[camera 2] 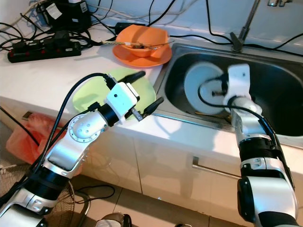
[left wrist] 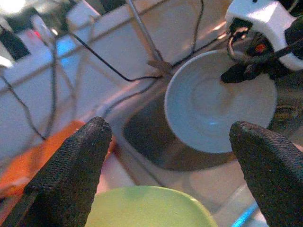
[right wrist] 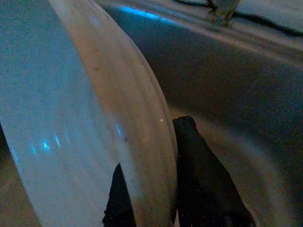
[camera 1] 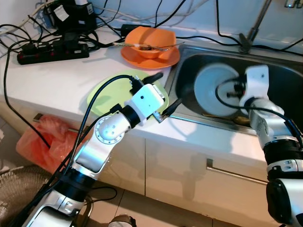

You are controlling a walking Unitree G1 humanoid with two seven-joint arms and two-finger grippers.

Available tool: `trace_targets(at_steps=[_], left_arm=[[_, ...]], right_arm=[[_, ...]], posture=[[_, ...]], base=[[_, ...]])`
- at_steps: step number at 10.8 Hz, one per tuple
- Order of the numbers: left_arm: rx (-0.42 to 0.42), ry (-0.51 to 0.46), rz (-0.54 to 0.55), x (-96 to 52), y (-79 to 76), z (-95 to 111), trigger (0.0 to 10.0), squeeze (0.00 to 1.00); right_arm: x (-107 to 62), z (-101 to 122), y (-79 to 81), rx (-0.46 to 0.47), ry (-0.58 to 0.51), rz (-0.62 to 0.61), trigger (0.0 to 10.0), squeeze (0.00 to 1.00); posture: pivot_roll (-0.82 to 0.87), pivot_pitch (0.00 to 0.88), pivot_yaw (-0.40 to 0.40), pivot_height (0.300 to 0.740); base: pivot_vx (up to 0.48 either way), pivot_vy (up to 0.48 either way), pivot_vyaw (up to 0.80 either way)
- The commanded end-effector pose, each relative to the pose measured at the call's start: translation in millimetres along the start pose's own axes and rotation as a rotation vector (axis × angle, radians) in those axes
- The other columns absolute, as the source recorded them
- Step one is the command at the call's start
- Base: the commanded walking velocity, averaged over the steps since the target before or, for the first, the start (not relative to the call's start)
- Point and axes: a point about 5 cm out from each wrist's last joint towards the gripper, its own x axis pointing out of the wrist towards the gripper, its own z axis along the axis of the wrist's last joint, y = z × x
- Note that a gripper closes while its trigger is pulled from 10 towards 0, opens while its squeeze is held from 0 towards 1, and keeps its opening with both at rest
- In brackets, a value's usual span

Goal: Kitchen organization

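Your right tool [right wrist: 151, 189] is down in the steel sink [camera 1: 279, 80] at the right of the frame, its two black fingers [right wrist: 199, 179] pinched on the rim of the white plate [camera 1: 215, 87], one finger on each face. The plate is round, pale and glossy, with a shallow well and a broad rim; a few small brown specks show along its edge in the right wrist view. It stands tilted up on edge in the left part of the sink rather than lying flat.

Your left tool [camera 1: 163, 94] hovers at centre frame over the near edge of the white table [camera 1: 52, 80], fingers spread wide with nothing between them, above the light green plate [camera 1: 106, 92] that lies flat just left of the sink. Behind it, at upper centre, an orange bowl [camera 1: 151, 40] sits on an orange plate [camera 1: 142, 59]. A black power strip [camera 1: 52, 52] and tangled cables occupy the upper left.
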Motion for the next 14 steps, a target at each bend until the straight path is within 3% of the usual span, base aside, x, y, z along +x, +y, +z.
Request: trace_targets(at_steps=[1,2,3,7,8,9,11,14], left_arm=[[-0.057,0.025,-0.035,-2.4,-3.2,1.0,10.0,1.0],[-0.131,0.066,-0.05,-4.1,-4.4,-0.5,10.0,1.0],[-0.152,0.095,-0.05,-5.1,-2.0,-0.7,10.0,1.0],[-0.171,0.165,-0.085,-8.8,2.1,2.1,10.0,1.0],[-0.178,0.176,-0.086,-9.9,2.9,2.3,10.0,1.0],[-0.224,0.188,-0.074,-10.5,4.3,1.4,10.0,1.0],[-0.268,0.208,-0.065,-12.1,7.1,-0.7,10.0,0.99],[-0.266,0.238,-0.067,-13.2,13.0,-3.1,10.0,0.89]], right_arm=[[1.7,17.0,-4.7,-0.049,-0.056,0.021,0.0,0.0],[4.2,10.2,-0.5,-0.076,-0.016,0.087,0.0,0.0],[5.9,3.1,4.3,-0.098,0.019,0.14,0.0,0.0],[9.0,-11.5,16.8,-0.188,0.099,0.258,0.0,0.0],[9.7,-11.5,17.9,-0.203,0.101,0.267,10.0,0.56],[10.2,-12.2,18.8,-0.21,0.104,0.268,10.0,1.0],[10.3,-14.1,21.0,-0.222,0.109,0.277,10.0,1.0],[11.2,-10.4,20.9,-0.207,0.091,0.276,10.0,1.0]], posture=[[0.23,0.042,0.02,0.74],[0.23,0.044,0.021,0.74],[0.23,0.044,0.022,0.74],[0.25,0.046,0.018,0.74],[0.25,0.046,0.017,0.74],[0.25,0.045,0.017,0.74],[0.26,0.043,0.018,0.74],[0.25,0.041,0.019,0.74]], base=[[0.0,0.0,0.0],[0.0,0.0,0.0],[0.0,0.0,0.0],[0.0,0.0,0.0],[0.0,0.0,0.0],[0.0,0.0,0.0],[0.0,0.0,0.0],[0.0,0.0,0.0]])
